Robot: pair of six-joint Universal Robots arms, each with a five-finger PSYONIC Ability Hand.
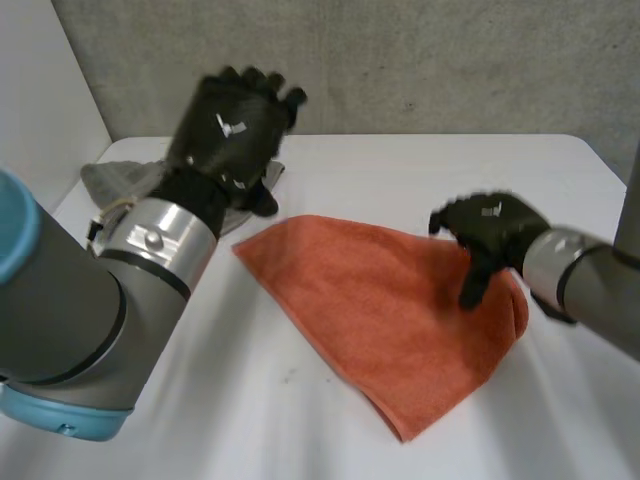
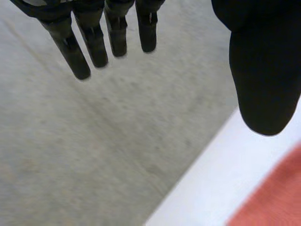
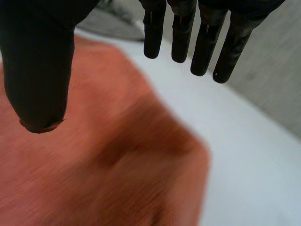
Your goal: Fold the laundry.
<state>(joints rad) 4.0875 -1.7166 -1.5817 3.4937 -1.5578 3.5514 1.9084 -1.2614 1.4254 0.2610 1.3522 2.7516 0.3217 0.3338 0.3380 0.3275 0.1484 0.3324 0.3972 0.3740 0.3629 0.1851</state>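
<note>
Hovering left robot hand [image 1: 232, 125]: spread, empty
Right robot hand [image 1: 495, 232]: open over your orange towel [image 1: 370, 300]
Shape: loosely spread, right side rumpled

A towel [image 1: 390, 310] lies in the middle of the bench [image 1: 420, 170]. A second cloth [image 1: 112, 182] lies behind it, at the far left. The left hand [image 1: 232, 125] is up above that cloth. The right hand [image 1: 490, 232] is over the towel's right side.
</note>
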